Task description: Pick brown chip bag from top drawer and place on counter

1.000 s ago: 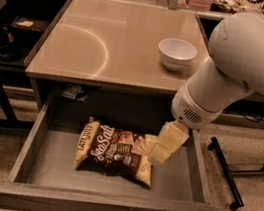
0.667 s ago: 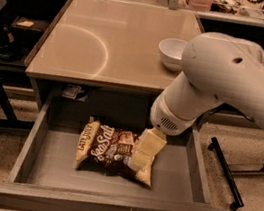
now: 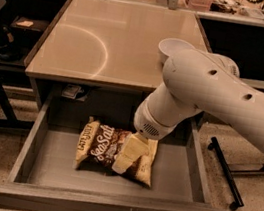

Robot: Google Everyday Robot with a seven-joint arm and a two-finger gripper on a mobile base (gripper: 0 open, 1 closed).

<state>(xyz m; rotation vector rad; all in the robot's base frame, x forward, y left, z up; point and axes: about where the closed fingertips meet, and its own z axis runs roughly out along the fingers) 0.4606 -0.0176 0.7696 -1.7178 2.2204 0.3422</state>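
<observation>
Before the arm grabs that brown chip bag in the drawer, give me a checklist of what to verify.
1. Wide shallow grey top drawer pulled open: ok.
2. Crinkly brown-and-cream chip bag lying flat on the drawer bottom: ok.
3. Cream gripper over the bag's right half: ok.
4. Hold on the bag: cannot tell.
5. Bare space on the glossy beige counter, left of the round white bowl: ok.

The arm (image 3: 224,98) was fat, round and white, with small dark holes on top. Its end had a patch of tiny dots. The pale yellow gripper (image 3: 122,162) hung below it, in the drawer (image 3: 50,164).
</observation>
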